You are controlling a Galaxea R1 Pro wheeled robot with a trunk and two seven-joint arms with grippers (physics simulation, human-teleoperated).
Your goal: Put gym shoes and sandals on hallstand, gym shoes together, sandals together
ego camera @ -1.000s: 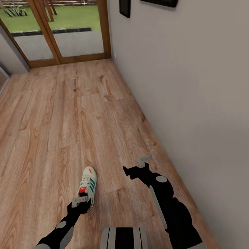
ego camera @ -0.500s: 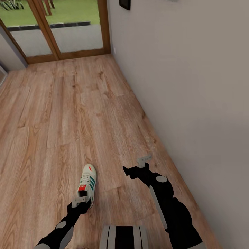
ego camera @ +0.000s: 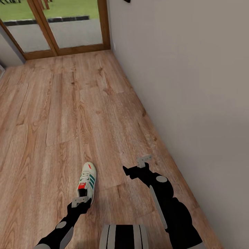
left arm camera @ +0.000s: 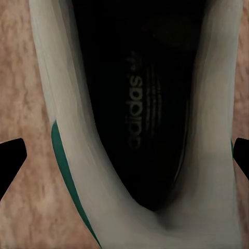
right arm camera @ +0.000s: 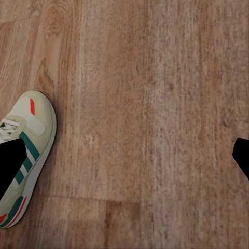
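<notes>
The head camera looks forward and down along the corridor floor [ego camera: 69,114] toward the far glass doors [ego camera: 62,27]. The left wrist camera sits very near above the gym shoe [left arm camera: 140,135], looking into it. The right wrist camera faces down from higher, sharing this shoe and floor

Both arms are glossy black with rounded segments; each carries a pale grey disc at a joint and a grey stripe along the forearm; the left gripper [ego camera: 80,201] and right gripper [ego camera: 137,166] have black bodies and fingers, with light grey brackets showing small holes; the trunk [ego camera: 123,237] is grey with a black central band.
</notes>
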